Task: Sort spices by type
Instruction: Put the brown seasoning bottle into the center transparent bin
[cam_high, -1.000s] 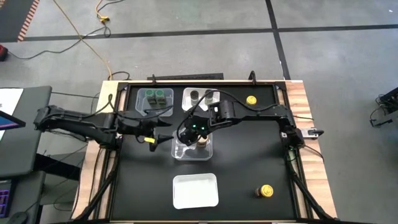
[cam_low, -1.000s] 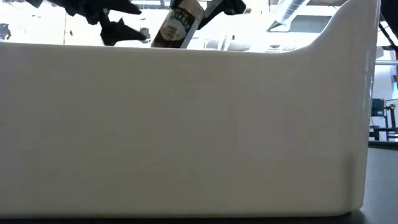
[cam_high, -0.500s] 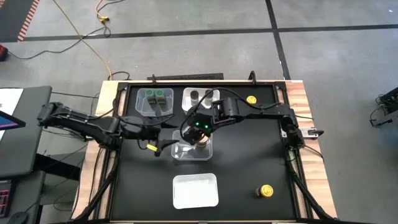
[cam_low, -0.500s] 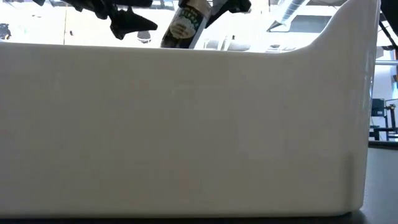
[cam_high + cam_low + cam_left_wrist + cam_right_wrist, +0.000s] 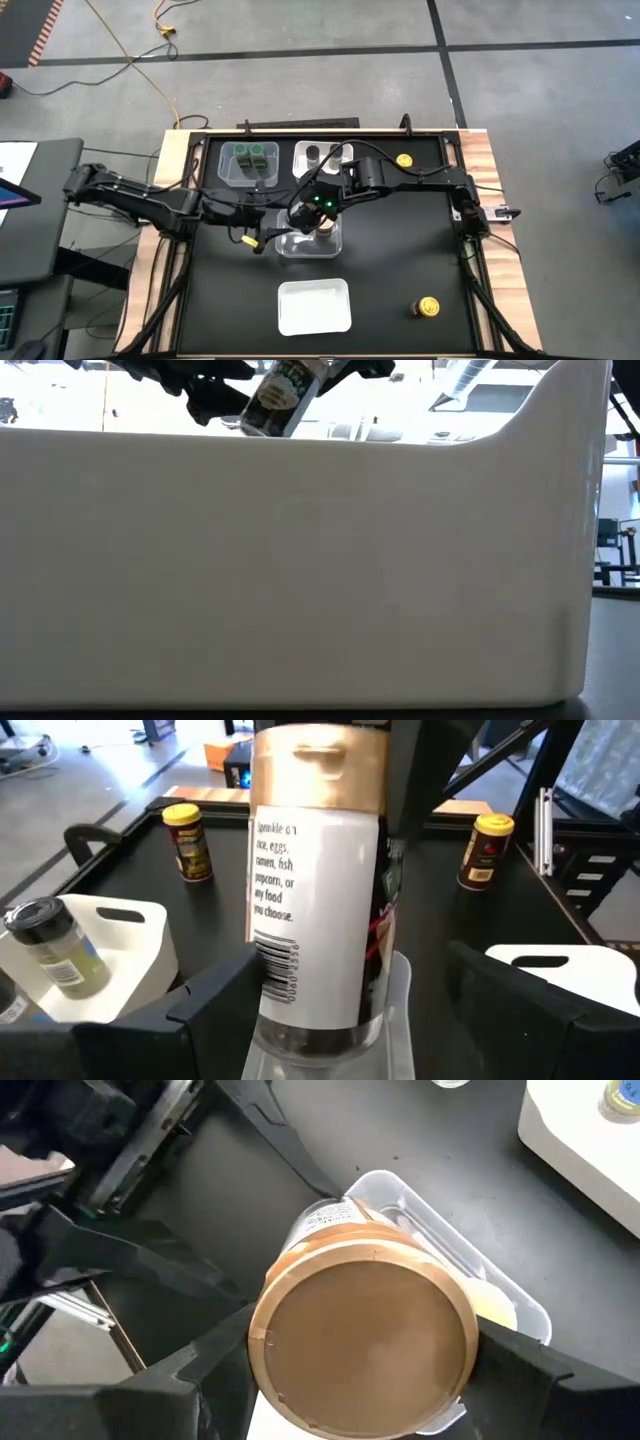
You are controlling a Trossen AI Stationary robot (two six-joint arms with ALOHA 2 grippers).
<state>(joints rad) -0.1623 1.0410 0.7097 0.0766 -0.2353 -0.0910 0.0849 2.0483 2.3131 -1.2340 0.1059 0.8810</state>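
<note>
On the black bench point(image 5: 400, 260), seen from above:
- The near white tray point(image 5: 314, 306) sits by the near edge, around the middle.
- A clear tray point(image 5: 300, 245) lies at the bench's centre.
- At the far edge, another clear tray point(image 5: 250, 162) holds two green-lidded jars point(image 5: 250, 153). Just beside it, a far white tray point(image 5: 322, 157) holds two dark-grey-lidded jars point(image 5: 313, 153).
- The right gripper point(image 5: 362, 1375) hangs over the central clear tray, its claw pinching a tan-lidded jar point(image 5: 320, 900). The jar is tilted, with its base well above that tray.
- The left gripper point(image 5: 262, 242) is at that tray's left edge. Its claw is spread, one finger on either side of the jar without gripping it.
- One yellow-lidded jar point(image 5: 404, 160) stands near the far right corner.
- Another yellow-lidded jar point(image 5: 428, 307) stands near the near right corner.
</note>
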